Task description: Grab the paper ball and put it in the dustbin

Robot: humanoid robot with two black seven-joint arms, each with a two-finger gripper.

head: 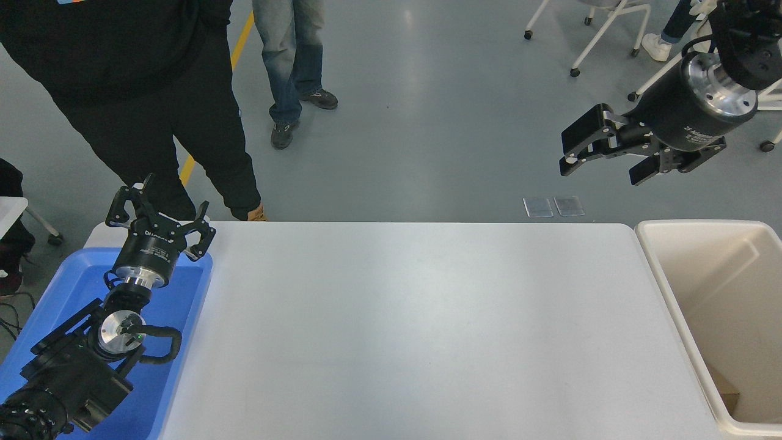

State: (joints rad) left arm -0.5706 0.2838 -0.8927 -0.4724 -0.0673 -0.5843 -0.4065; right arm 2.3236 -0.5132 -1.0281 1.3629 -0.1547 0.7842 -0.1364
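Observation:
The paper ball is not on the table. A tan-brown piece [724,391] lies low in the dustbin, and I cannot tell whether it is the ball. The cream-white dustbin [696,225] stands at the table's right end. My right gripper [602,162] is open and empty. It hangs high over the floor beyond the table's far right corner, up and to the left of the dustbin, fingers pointing left. My left gripper [160,211] is parked open over the blue tray [189,293] at the lower left.
The white table [415,330] fills the middle. A person in black [153,91] stands at the far left corner, and another person's legs [290,67] are behind. Wheeled chairs [611,30] stand at the top right.

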